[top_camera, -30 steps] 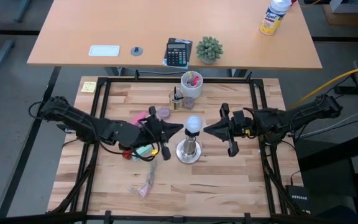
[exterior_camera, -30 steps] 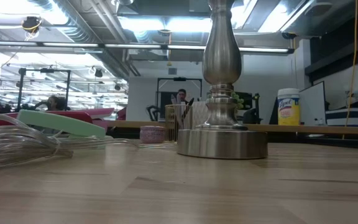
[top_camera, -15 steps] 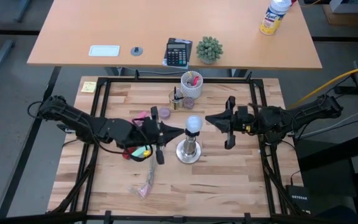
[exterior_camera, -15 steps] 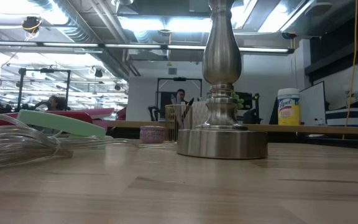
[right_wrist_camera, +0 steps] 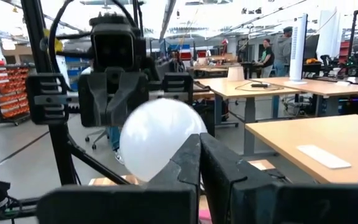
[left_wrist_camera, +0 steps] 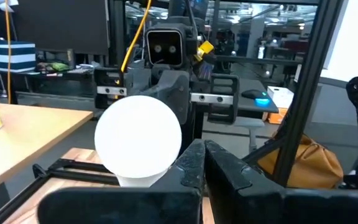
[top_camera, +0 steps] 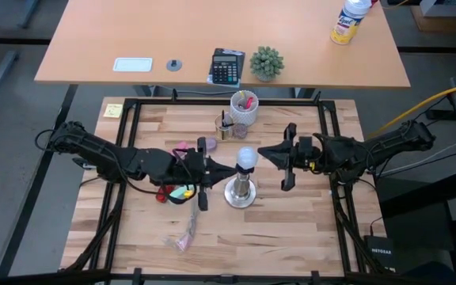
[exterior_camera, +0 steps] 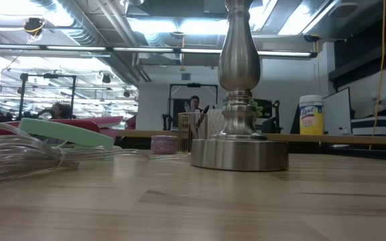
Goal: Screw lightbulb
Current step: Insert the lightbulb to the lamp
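Note:
The frosted white lightbulb [top_camera: 247,157] stands upright with its base in the top of the silvery socket stand [top_camera: 241,192], whose round foot rests mid-table [exterior_camera: 240,154]. My left gripper [top_camera: 233,168] is shut and points level at the bulb's left side. In the left wrist view the globe [left_wrist_camera: 135,140] shows just beside the shut fingertips [left_wrist_camera: 202,155]. My right gripper [top_camera: 260,152] is shut too and points level at the bulb's right side. Its fingertips [right_wrist_camera: 199,149] stand in front of the globe's edge [right_wrist_camera: 154,137]. My left gripper has its shut tips right beside the globe's left side [left_wrist_camera: 169,158], coming in level from the table's left. I cannot tell whether they touch it. My right gripper has its shut tips at the globe's right side [right_wrist_camera: 182,146], coming in level from the table's right. I cannot tell whether they touch it.
Behind the stand are a white cup with pens [top_camera: 244,107] and a gold mesh cup [top_camera: 225,127]. Pink and green items [top_camera: 182,191] lie under my left arm, and a clear plastic bag [top_camera: 182,237] lies nearer the front. A black frame [top_camera: 133,107] rings the table.
My right gripper has swung its tip toward the table's far edge and now points at the bulb's far right side. My left gripper has turned at the wrist and now points straighter toward the table's right. The bulb and the stand have kept still.

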